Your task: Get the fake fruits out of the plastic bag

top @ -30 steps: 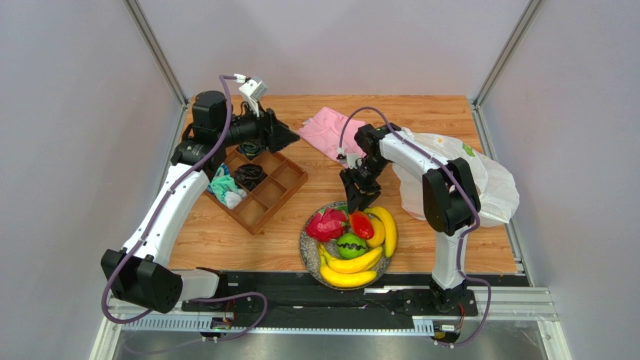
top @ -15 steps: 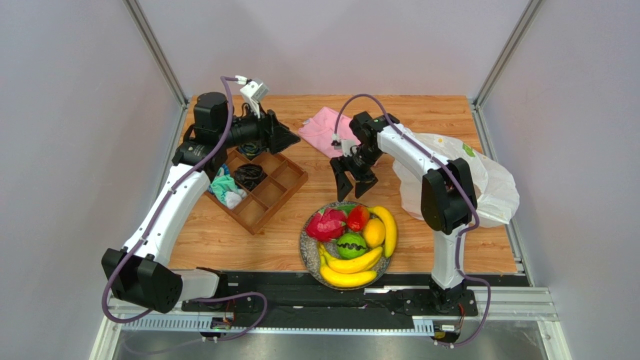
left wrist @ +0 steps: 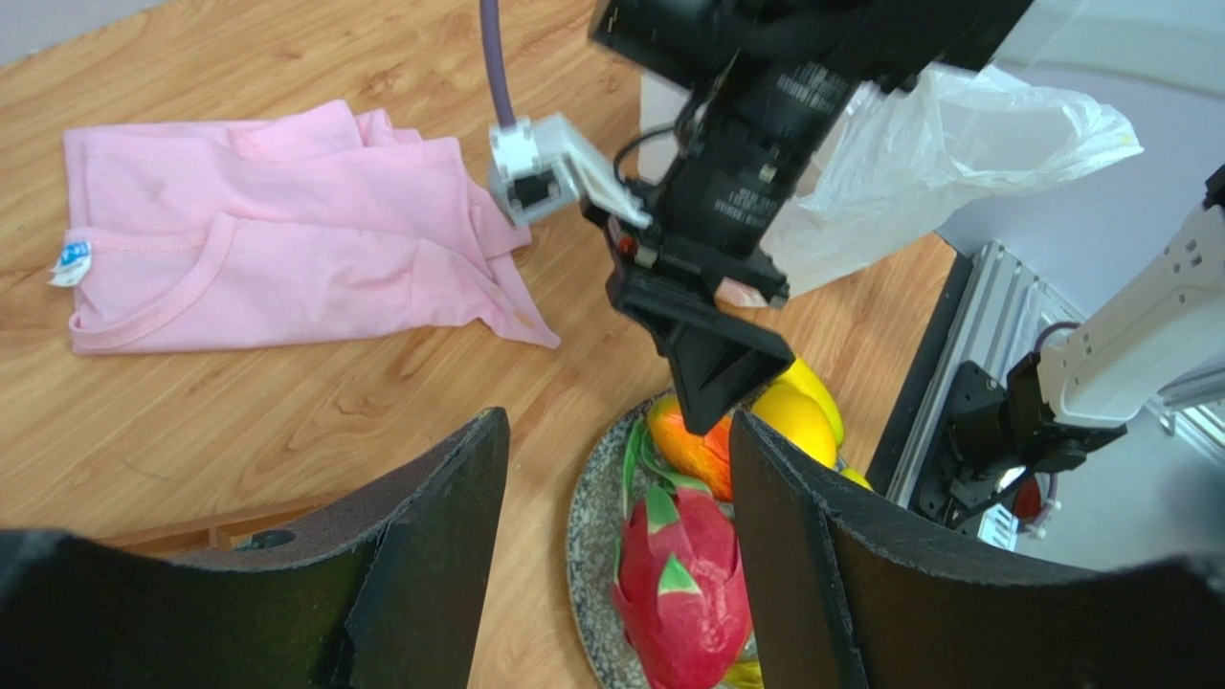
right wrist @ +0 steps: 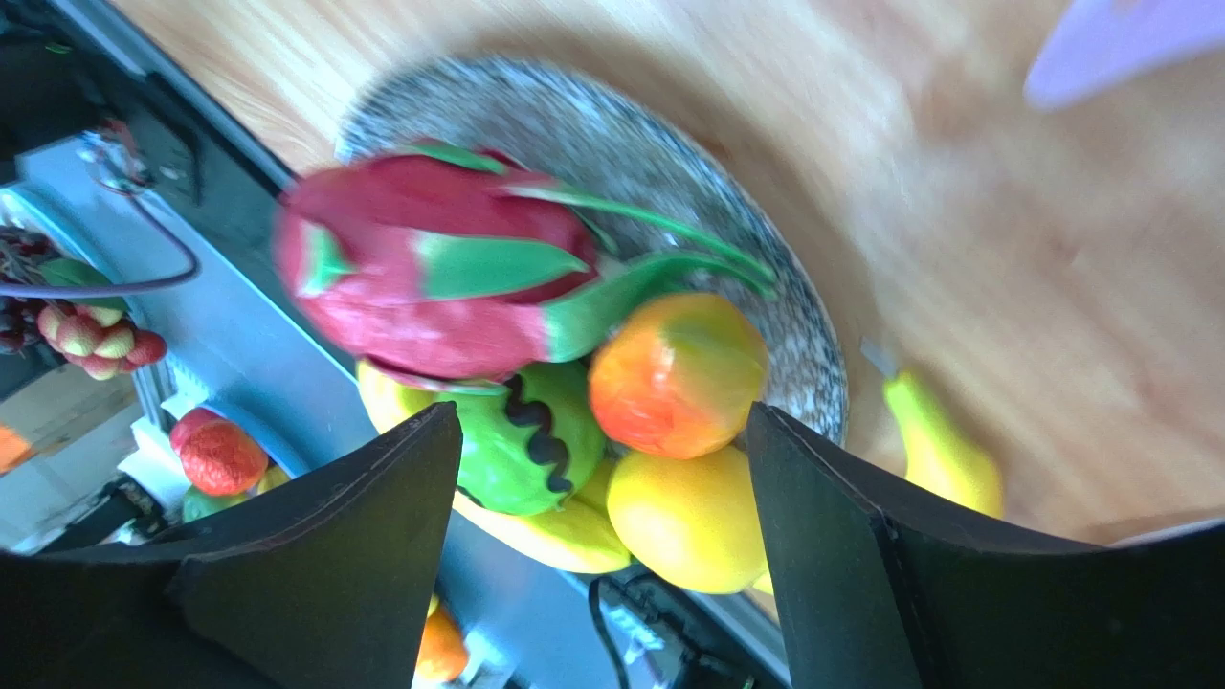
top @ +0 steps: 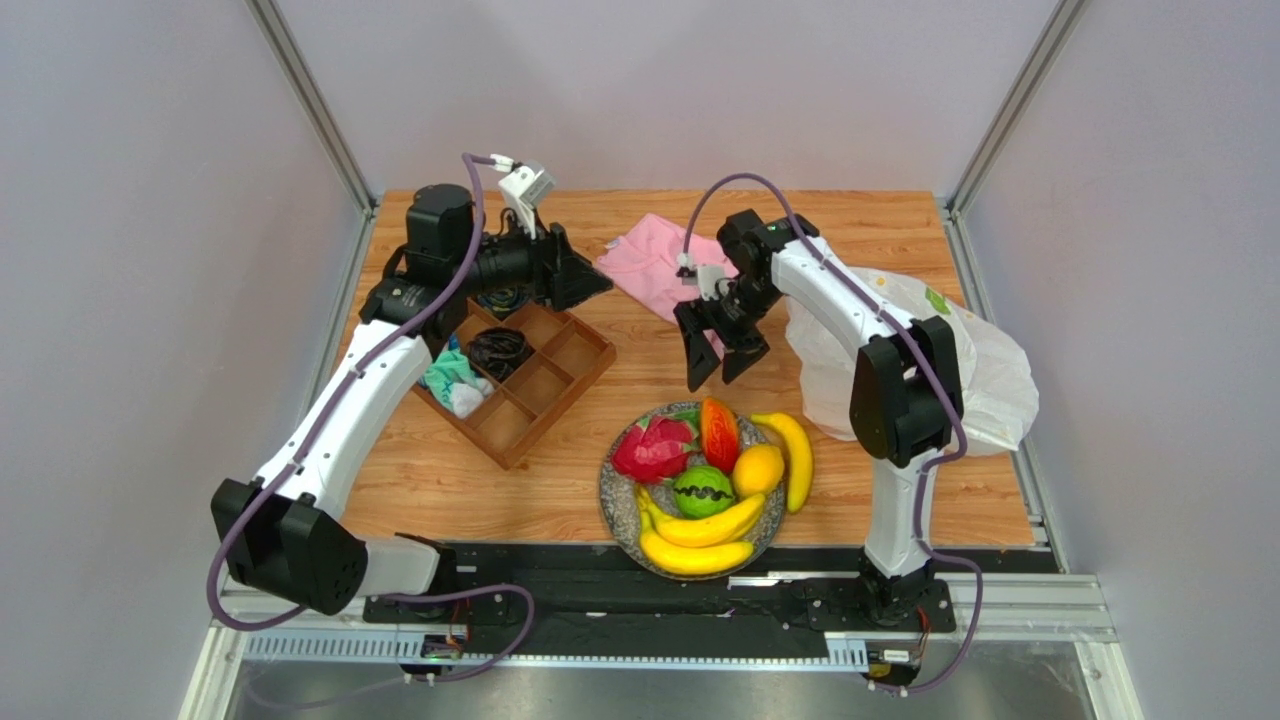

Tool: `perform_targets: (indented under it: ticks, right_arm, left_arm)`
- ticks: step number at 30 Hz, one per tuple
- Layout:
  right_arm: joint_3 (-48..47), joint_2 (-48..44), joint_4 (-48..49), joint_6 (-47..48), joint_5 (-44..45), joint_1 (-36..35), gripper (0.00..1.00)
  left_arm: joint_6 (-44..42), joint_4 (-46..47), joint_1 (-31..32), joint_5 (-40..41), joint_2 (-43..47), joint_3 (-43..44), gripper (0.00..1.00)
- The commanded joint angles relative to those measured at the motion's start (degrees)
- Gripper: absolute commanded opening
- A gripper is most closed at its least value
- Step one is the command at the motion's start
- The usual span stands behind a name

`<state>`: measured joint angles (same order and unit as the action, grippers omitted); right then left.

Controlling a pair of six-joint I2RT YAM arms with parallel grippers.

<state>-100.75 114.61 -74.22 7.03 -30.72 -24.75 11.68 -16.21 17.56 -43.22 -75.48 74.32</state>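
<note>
A speckled plate (top: 609, 489) near the front holds fake fruits: a dragon fruit (top: 654, 447), a red-orange piece (top: 720, 435), a green round fruit (top: 702, 489), a lemon (top: 759, 470) and bananas (top: 699, 530). The white plastic bag (top: 920, 360) lies crumpled at the right. My right gripper (top: 721, 357) hangs open and empty above the plate's far edge. Its wrist view looks down on the dragon fruit (right wrist: 432, 280) and the red-orange piece (right wrist: 676, 373). My left gripper (top: 586, 278) is open and empty in the air, and its camera faces the plate (left wrist: 590, 503).
A wooden compartment tray (top: 526, 375) with a dark cable and cloth bits sits left of the plate. A pink cloth (top: 654, 263) lies at the back centre. Metal frame posts stand at the table's back corners.
My right gripper has opened, left the red-orange piece on the plate, and risen back toward the far side. One banana shifted slightly right. The left arm drifted a little right.
</note>
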Motion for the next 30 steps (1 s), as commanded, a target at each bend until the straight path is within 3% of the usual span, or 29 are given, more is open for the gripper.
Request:
perform_targets:
  ticks: [1, 4, 7, 10, 15, 21, 30]
  right_arm:
    - [-15.3, -3.51, -0.66, 4.65, -6.01, 0.32, 0.76]
    - [-20.52, -6.92, -2.86, 9.4, -8.13, 1.72, 0.76]
    - [-18.71, -12.28, -6.62, 14.84, -5.77, 2.69, 0.73]
    - [-6.7, -19.21, -10.86, 21.77, 0.12, 2.78, 0.66]
    - [17.23, -26.01, -9.03, 23.21, 7.33, 7.78, 0.6]
    - [28.05, -23.92, -2.0, 22.42, 11.73, 10.87, 0.61]
    - [24.64, -12.4, 3.19, 21.1, 15.25, 11.66, 0.65]
  left_arm:
    - [0.27, 1.79, 1.24, -0.64, -1.77, 3.28, 0.66]
    - [0.8, 1.79, 1.6, -0.81, -3.09, 4.77, 0.66]
    - [1.06, 1.7, 2.12, -1.25, -4.32, 6.18, 0.66]
    - [1.41, 1.79, 2.65, -1.25, -5.37, 7.24, 0.66]
    - [0.36, 0.83, 3.53, -1.16, -6.17, 8.47, 0.66]
    - [-1.57, -2.07, 3.71, -0.64, -6.34, 8.82, 0.66]
    - [-5.44, -5.76, 3.8, 1.21, -6.52, 9.0, 0.66]
